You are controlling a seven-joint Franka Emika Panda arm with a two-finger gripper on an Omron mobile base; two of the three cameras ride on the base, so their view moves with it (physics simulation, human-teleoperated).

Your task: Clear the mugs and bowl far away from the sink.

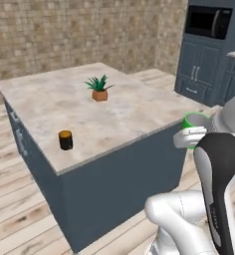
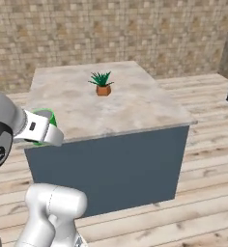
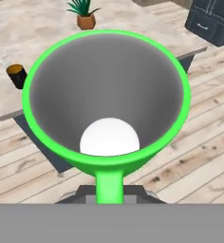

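Note:
The bright green mug [image 1: 193, 121] hangs in the air off the island's near right corner, above the wooden floor. My gripper [image 1: 189, 138] is shut on it by the handle side. From the right base the green mug [image 2: 47, 116] peeks out behind my gripper [image 2: 43, 132]. The hand view looks straight into the green mug [image 3: 107, 90], whose grey inside shows above my fingertips. The black mug [image 1: 65, 140] with the orange inside stands upright near the island's front left edge, also the black mug [image 3: 16, 75] at the left of the hand view. The bowl and the sink are out of view.
A marble-topped island [image 1: 114, 119] on a dark blue base carries a terracotta-potted plant [image 1: 99, 89] near its middle. Dark cabinets with a microwave [image 1: 207, 21] stand at the far right. Wooden floor [image 2: 203, 144] surrounds the island.

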